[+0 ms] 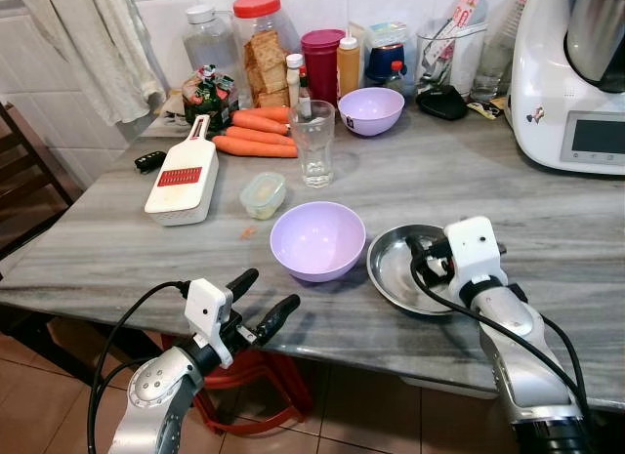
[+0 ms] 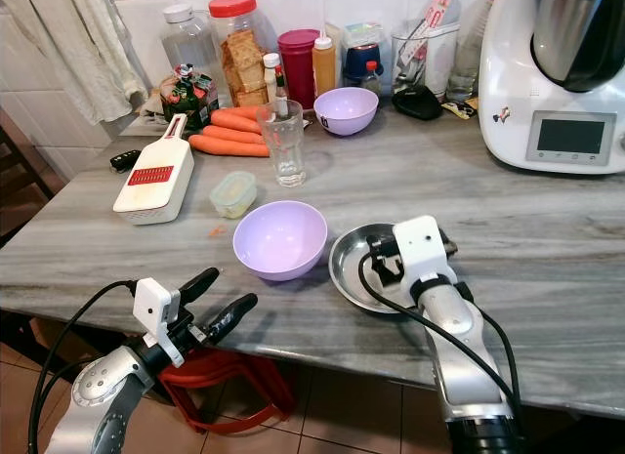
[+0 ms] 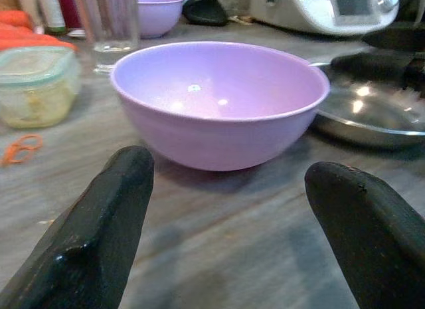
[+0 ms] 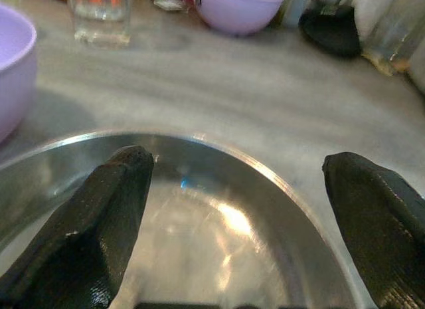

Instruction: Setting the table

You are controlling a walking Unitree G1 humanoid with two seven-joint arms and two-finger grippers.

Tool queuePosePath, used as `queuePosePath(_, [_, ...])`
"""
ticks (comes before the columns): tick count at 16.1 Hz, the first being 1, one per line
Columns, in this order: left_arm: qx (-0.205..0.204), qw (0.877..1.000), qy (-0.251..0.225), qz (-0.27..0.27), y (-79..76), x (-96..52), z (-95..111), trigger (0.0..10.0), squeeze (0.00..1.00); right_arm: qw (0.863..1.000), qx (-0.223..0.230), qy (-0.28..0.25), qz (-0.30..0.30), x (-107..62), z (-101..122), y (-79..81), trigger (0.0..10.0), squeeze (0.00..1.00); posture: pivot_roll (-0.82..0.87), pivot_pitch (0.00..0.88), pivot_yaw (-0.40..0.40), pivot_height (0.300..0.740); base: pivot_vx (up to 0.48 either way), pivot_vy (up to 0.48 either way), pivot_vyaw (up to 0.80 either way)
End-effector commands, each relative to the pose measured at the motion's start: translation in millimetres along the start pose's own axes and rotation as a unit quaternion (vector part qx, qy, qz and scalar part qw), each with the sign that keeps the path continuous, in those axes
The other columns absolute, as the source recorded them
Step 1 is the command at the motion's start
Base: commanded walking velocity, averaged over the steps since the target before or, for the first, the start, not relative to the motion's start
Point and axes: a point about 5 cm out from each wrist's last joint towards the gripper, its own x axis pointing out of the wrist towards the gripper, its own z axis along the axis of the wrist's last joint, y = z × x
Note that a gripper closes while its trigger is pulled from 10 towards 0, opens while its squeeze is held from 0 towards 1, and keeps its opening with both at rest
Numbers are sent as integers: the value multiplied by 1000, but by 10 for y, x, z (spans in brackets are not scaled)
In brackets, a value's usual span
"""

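A purple bowl (image 1: 317,239) stands near the front edge of the grey marble table (image 1: 117,249). Just to its right lies a shallow steel dish (image 1: 391,268). My right gripper (image 1: 428,259) hangs open over the dish, one finger above the shiny inside (image 4: 219,229) and the other outside the right rim. My left gripper (image 1: 270,289) is open in front of the table edge, pointing at the purple bowl (image 3: 219,100) with a gap between them. A clear glass (image 1: 313,142) and a second purple bowl (image 1: 371,109) stand further back.
A white slicer (image 1: 183,178), a small lidded container (image 1: 263,194) and carrots (image 1: 256,132) lie to the left. Jars and bottles line the wall. A white kitchen machine (image 1: 576,73) fills the right rear. A red stool (image 1: 249,395) sits under the table.
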Motion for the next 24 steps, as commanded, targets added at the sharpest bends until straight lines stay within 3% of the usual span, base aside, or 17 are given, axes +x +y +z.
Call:
queuePosePath(1, [3,1000,-2,-13,1,-22,47,10000,0,1000,14,4,10,-26,35,-9,10000,722,-113,21,123,740,0,0,0])
queuePosePath(5, [-2,1000,3,-23,-6,-60,34,10000,0,997,32,36,61,-63,19,43,10000,706,-111,25,121,740,0,0,0])
queuePosePath(6, [-2,1000,5,-25,-7,-63,34,10000,0,995,36,48,75,-74,10,60,10000,392,-112,27,122,740,0,0,0])
queuePosePath(7, [-3,1000,6,-27,-10,-63,33,10000,0,993,40,63,91,-85,-7,81,10000,0,-113,29,122,740,0,0,0])
queuePosePath(17, [-11,999,14,-28,-23,-67,-12,10000,0,976,61,99,184,-52,-41,350,10000,0,-105,32,119,740,0,0,0])
queuePosePath(24, [-11,999,15,-27,-20,-62,-20,10000,0,972,63,95,204,12,-7,483,10000,0,-103,34,119,740,0,0,0])
